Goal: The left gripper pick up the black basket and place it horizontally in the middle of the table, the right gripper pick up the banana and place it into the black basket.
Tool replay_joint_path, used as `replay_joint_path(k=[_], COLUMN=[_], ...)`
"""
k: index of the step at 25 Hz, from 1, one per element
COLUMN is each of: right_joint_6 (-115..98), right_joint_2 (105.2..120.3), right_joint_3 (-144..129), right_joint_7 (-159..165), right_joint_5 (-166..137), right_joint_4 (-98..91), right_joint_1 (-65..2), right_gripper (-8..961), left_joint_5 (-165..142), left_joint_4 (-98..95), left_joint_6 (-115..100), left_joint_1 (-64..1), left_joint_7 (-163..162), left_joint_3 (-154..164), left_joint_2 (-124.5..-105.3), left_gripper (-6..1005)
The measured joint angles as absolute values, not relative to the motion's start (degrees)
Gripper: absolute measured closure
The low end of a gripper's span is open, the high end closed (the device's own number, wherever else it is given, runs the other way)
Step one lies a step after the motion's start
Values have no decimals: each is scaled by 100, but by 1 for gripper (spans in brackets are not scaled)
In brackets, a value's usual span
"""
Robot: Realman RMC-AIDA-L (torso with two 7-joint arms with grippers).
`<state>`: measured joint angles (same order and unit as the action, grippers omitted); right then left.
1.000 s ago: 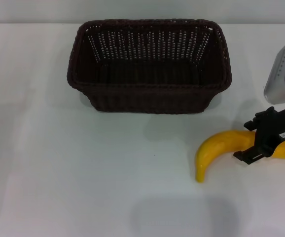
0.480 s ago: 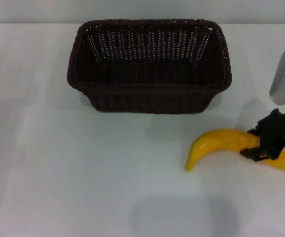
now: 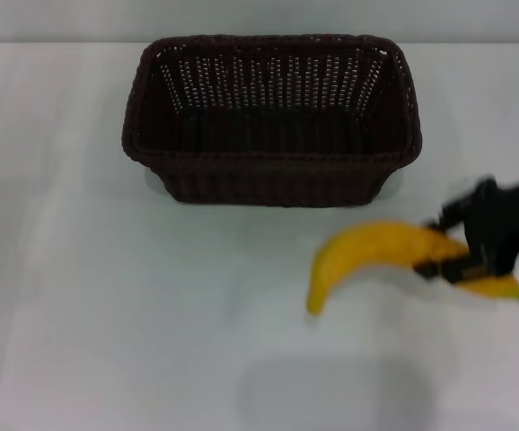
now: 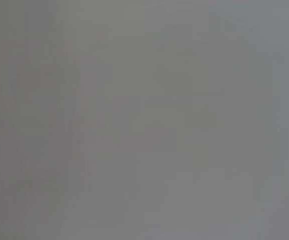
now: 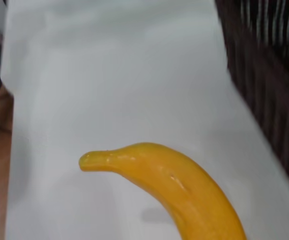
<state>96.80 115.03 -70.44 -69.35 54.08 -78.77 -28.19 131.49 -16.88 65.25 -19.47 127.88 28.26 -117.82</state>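
We are pinching the banana (image 3: 367,254) near its right end with our right gripper (image 3: 461,260), just front-right of the black basket (image 3: 271,171) on the table (image 3: 107,314).

The black basket (image 3: 271,117) sat in the upper middle of the frame on the table (image 3: 107,296). The banana (image 3: 376,256) lay at lower right of the basket, apart from it, with the right gripper (image 3: 461,256) clamped on its right end at the frame's right edge.
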Motion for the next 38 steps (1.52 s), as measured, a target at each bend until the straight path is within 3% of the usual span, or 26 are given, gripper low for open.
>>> replay_joint_path(k=[10, 19, 23, 25, 28, 31, 38], right_joint_6=[8944, 6428, 5659, 5622, 5632, 5594, 5742], right_joint_2=[11496, 11536, 11596, 11600, 11576, 11553, 11532], right_joint_3=[-6464, -7269, -7825, -7898, -7892, -7440, -6163], right_joint_7=[-6929, -7269, -7275, -7256, -7221, -7290, -9315], right_joint_5=[5734, 5369, 5432, 5540, 5890, 6638, 10866], right_joint_4=[-8004, -5878, -5193, -5170, -5384, -6118, -6123], right_joint_1=[-4277, -5502, -5700, -5666, -5432, -4673, -2838], right_gripper=[432, 409, 398, 393, 304, 215, 215], left_joint_5=[13121, 13104, 13096, 13097, 13114, 13198, 13826], left_joint_4=[-1688, -1598, -1479, -1462, -1461, -1337, -663], left_joint_6=[6353, 6381, 6399, 6426, 6570, 6908, 7706], left_joint_1=[-1971, -2056, -2091, -2094, -2051, -2034, -2098], left_joint_7=[12851, 12935, 12949, 12949, 13029, 13495, 14775], left_joint_3=[2838, 2866, 2868, 2865, 2837, 2822, 2825], left_joint_2=[-11807, -11891, -11893, -11894, -11897, -11920, -11945], left_gripper=[200, 200, 200, 200, 200, 200, 200])
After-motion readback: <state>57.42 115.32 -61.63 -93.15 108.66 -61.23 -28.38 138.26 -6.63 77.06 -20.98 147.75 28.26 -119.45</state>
